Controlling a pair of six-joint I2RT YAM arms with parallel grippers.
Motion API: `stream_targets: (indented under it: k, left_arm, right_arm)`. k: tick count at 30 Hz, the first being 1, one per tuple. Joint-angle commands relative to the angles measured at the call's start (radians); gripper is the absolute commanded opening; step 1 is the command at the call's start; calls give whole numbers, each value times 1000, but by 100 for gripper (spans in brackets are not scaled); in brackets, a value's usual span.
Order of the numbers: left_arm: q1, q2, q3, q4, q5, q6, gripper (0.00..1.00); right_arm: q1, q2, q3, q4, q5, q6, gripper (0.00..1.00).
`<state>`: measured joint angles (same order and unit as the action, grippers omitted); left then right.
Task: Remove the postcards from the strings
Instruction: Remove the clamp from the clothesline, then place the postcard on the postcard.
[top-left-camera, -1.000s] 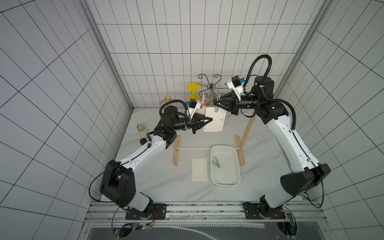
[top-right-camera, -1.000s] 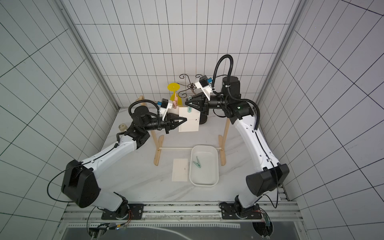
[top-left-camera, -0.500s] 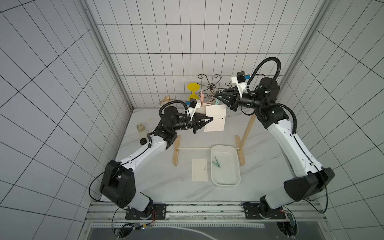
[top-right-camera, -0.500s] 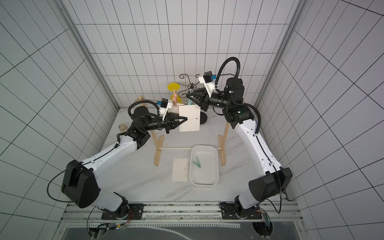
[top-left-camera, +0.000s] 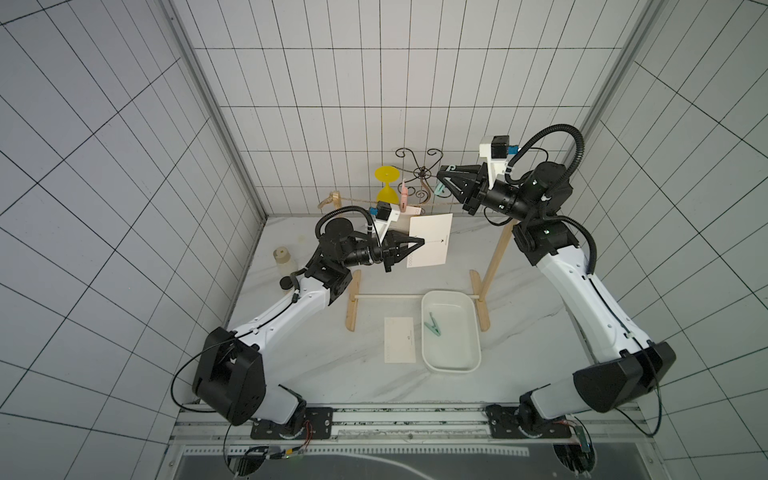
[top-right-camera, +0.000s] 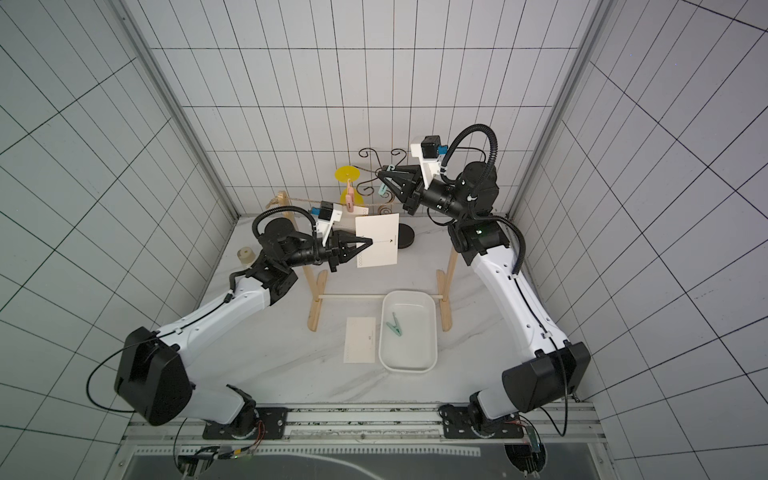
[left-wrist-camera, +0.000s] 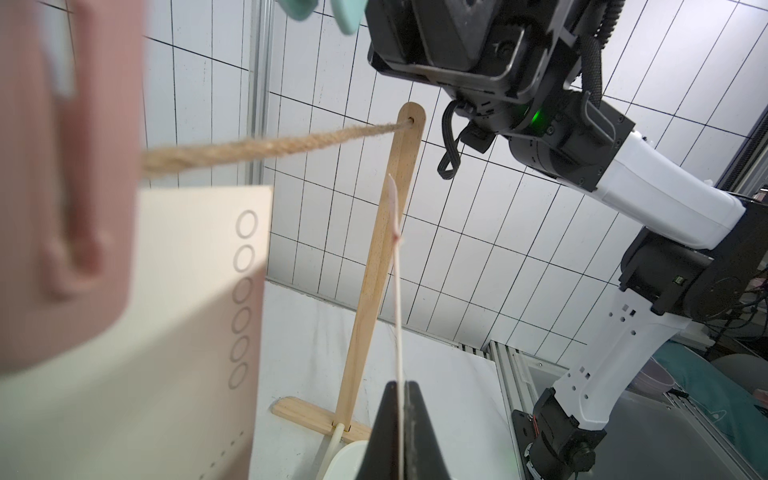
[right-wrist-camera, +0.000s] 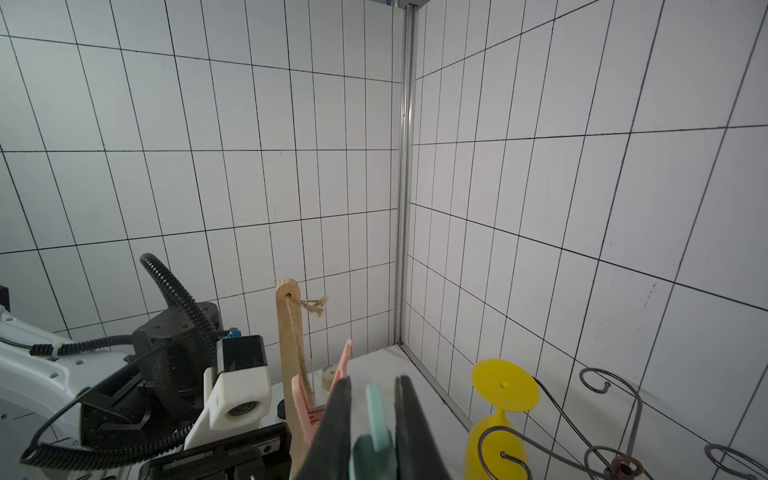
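My left gripper (top-left-camera: 422, 240) (top-right-camera: 370, 240) is shut on the left edge of a white postcard (top-left-camera: 432, 241) (top-right-camera: 380, 243), which hangs free below the string (top-left-camera: 359, 202). In the left wrist view that postcard (left-wrist-camera: 397, 291) shows edge-on between the shut jaws of the left gripper (left-wrist-camera: 399, 388). A pink clothespin (top-left-camera: 402, 198) (left-wrist-camera: 54, 166) pins another postcard (left-wrist-camera: 195, 299) to the string (left-wrist-camera: 270, 145). A further postcard (top-left-camera: 400, 345) lies flat on the table. Above the string, my right gripper (top-left-camera: 440, 173) (right-wrist-camera: 372, 388) is shut on a teal clothespin (right-wrist-camera: 376, 411) (top-right-camera: 383, 189).
A white tray (top-left-camera: 451, 368) beside the flat card holds a green clothespin (top-left-camera: 432, 329). Two wooden posts (top-left-camera: 496, 257) (top-left-camera: 352, 301) carry the string, joined by a white dowel (top-left-camera: 386, 296). Behind stand a yellow goblet (top-left-camera: 387, 183), a black wire stand (top-left-camera: 419, 174) and a small jar (top-left-camera: 282, 259).
The right gripper has risen up and back from the string with the teal clothespin in it. The card it clipped now hangs only from the left gripper, which has barely moved.
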<state>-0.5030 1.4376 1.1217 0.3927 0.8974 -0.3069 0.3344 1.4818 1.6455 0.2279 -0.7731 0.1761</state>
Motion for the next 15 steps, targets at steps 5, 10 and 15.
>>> stream_targets:
  k: [5,10,15]
  left_arm:
    - [-7,-70,-47,12,-37,0,0]
    - [-7,-115,-66,-40,-64,12,0]
    - [-5,-208,-132,-92,-129,22,0]
  right_arm:
    - [8,-67,-71,148,3,58,0]
    - [8,-129,-123,174,16,84,0]
    - [9,-241,-242,183,34,94,0]
